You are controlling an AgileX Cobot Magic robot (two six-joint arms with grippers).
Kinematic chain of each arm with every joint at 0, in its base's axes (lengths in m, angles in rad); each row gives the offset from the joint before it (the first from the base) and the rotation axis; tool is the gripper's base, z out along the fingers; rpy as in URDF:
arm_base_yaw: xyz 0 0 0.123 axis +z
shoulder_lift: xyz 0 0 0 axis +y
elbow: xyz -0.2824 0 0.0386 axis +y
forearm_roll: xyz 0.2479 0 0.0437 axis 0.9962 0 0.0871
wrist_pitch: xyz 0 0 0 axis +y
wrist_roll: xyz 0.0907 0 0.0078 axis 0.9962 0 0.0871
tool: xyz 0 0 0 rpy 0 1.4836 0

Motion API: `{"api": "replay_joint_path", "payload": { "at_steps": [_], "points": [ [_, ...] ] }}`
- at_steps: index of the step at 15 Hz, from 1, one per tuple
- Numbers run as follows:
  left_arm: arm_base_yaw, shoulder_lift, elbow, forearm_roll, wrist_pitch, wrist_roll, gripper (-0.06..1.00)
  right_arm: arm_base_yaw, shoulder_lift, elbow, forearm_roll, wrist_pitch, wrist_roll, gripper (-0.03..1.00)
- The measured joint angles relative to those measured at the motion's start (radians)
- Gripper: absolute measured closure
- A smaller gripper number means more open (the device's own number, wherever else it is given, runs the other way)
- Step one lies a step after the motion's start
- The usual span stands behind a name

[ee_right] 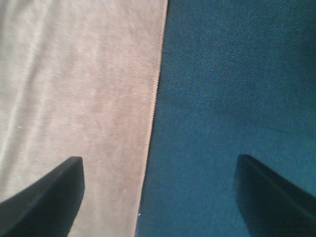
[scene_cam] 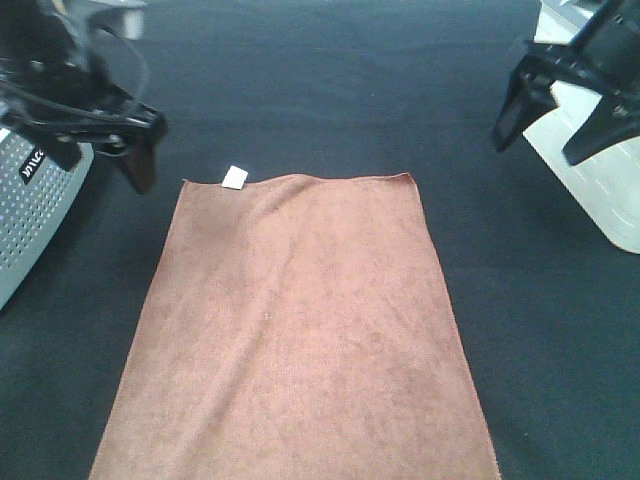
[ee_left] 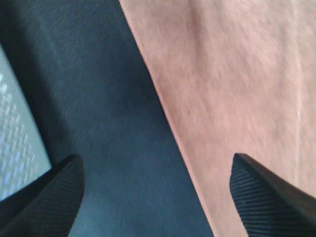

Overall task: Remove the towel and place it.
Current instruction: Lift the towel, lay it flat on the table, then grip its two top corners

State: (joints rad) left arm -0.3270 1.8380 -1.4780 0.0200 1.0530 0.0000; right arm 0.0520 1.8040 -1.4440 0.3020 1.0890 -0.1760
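The brown towel [scene_cam: 300, 330] lies spread flat on the dark table, its near end running past the picture's front edge, with a small white tag [scene_cam: 236, 177] at its far left corner. My left gripper [scene_cam: 128, 150] hangs open and empty above the table, just left of the towel's far left corner. Its wrist view shows the towel's edge [ee_left: 222, 89] between the open fingers [ee_left: 49, 202]. My right gripper [scene_cam: 545, 125] hangs open and empty to the right of the far right corner. Its wrist view shows the towel's stitched edge [ee_right: 79, 84].
A grey perforated basket [scene_cam: 30, 200] stands at the left edge and shows in the left wrist view [ee_left: 17, 143]. A white container [scene_cam: 600, 180] stands at the right edge. The table surface [scene_cam: 330, 90] is dark cloth.
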Motion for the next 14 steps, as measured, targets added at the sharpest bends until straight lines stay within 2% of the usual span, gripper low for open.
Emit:
{"api": "replay_joint_path", "payload": {
  "at_steps": [3,9,10,14],
  "points": [
    [0.018,0.191,-0.168,-0.014,0.004,0.01,0.18,0.0,0.157,-0.108,0.004,0.0,-0.079,0.21],
    [0.164,0.436,-0.44,-0.195,0.047,0.08,0.18,0.0,0.387,-0.328,0.078,0.002,-0.125,0.21],
    [0.189,0.474,-0.474,-0.238,0.044,0.086,0.18,0.0,0.411,-0.363,0.088,0.001,-0.125,0.21],
    [0.204,0.526,-0.479,-0.265,-0.007,0.119,0.18,0.0,0.551,-0.46,0.107,-0.028,-0.125,0.21]
  ]
}}
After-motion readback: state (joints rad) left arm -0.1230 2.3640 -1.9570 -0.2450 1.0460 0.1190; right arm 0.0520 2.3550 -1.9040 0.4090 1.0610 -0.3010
